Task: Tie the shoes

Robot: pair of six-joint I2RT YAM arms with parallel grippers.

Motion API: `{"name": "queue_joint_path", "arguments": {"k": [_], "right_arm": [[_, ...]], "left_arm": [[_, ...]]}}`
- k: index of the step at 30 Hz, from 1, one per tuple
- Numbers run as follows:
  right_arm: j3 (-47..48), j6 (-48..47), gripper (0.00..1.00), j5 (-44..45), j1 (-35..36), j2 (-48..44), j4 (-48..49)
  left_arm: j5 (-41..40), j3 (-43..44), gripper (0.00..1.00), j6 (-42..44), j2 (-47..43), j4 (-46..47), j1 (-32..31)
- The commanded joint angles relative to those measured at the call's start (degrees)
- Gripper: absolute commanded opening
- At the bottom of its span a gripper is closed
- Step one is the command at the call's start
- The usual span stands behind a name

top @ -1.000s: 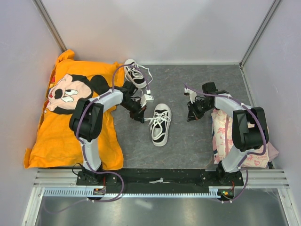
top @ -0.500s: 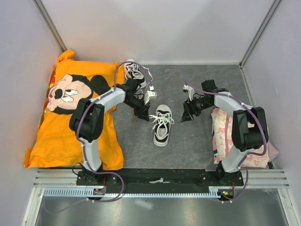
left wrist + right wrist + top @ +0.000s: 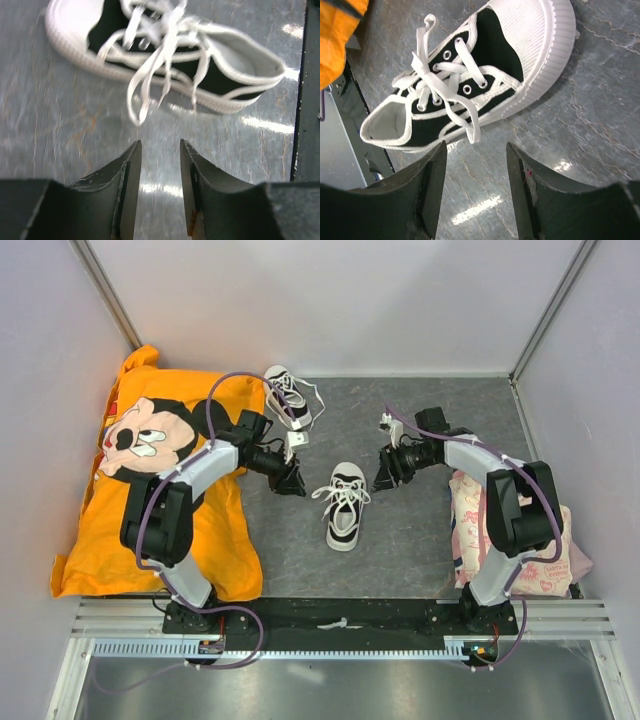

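Since half a second ago the left gripper (image 3: 291, 481) has risen, and the right gripper (image 3: 382, 480) has edged closer to the near shoe (image 3: 343, 505). That shoe lies mid-table (image 3: 410, 540), toe toward twelve o'clock, laces loose. The left gripper sits at its ten o'clock and the right at two, both with jaws parted and empty. The far shoe (image 3: 287, 397) lies at eleven o'clock.

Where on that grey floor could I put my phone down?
Bare mat between the near sneaker and the pink cloth, and at the back, right of the far sneaker. Crowded mid-table, where left claw and right claw flank that sneaker.
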Motion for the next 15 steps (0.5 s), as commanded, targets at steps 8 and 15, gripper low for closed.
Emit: {"name": "queue_joint_path", "arguments": {"k": [8,15], "right_arm": [[-1.0,9.7,0.58,2.0,2.2,2.0,6.4],[-1.5,10.3,0.57,2.5,2.7,2.5,7.4]], "left_arm": [[-2.3,1.7,0.41,-1.1,2.9,11.3,-8.8],[-4.7,3.7,0.4,-0.9,5.3,12.2,-11.6]]}}
